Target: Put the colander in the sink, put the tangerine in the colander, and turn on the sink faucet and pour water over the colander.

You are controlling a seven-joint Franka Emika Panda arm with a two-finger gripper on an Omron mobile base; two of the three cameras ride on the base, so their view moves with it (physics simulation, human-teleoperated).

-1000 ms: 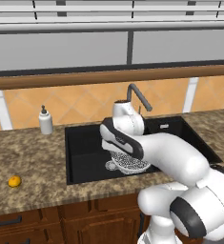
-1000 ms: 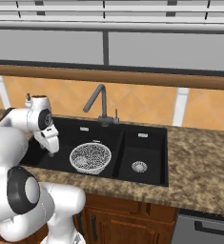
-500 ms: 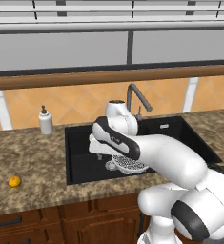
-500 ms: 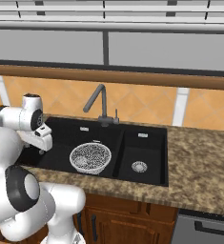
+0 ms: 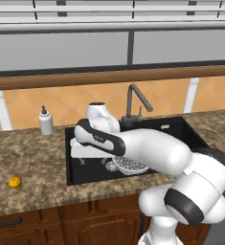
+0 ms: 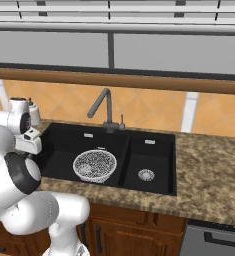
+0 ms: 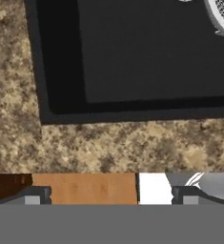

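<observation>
Colander: the round white-grey speckled mesh colander point(image 6: 94, 165) with a pale rim sits upright in the wide left basin of the black rectangular double-basin sink point(image 6: 154, 187), close to the divider. Its bowl holds nothing. A slice of its rim also shows at the top right corner of my hand view point(image 7: 223, 14).
Step in hand: I judge the first step done, since the colander rests in the basin. The step in hand is fetching the fruit.
Tangerine: the small round orange-yellow tangerine point(image 5: 14, 182) lies on the speckled brown stone counter point(image 5: 32, 162), far to the left of the sink and near the counter's front edge, well apart from the colander.
Gripper: my two-finger gripper point(image 5: 79, 149) hangs over the left edge of the sink with its jaws standing wide apart, holding nothing. My hand view looks down on the left front corner of the basin and the counter beside it.
Next move: I must travel left over the counter, come down over the tangerine, and close on it. A round fruit may roll, so the jaws should straddle its middle.
Faucet: the tall dark grey metal faucet point(image 6: 102, 107) stands behind the sink; no water is visible.
Soap bottle: the white soap bottle point(image 5: 46, 121) stands at the far left on the counter, clear of my path.
</observation>
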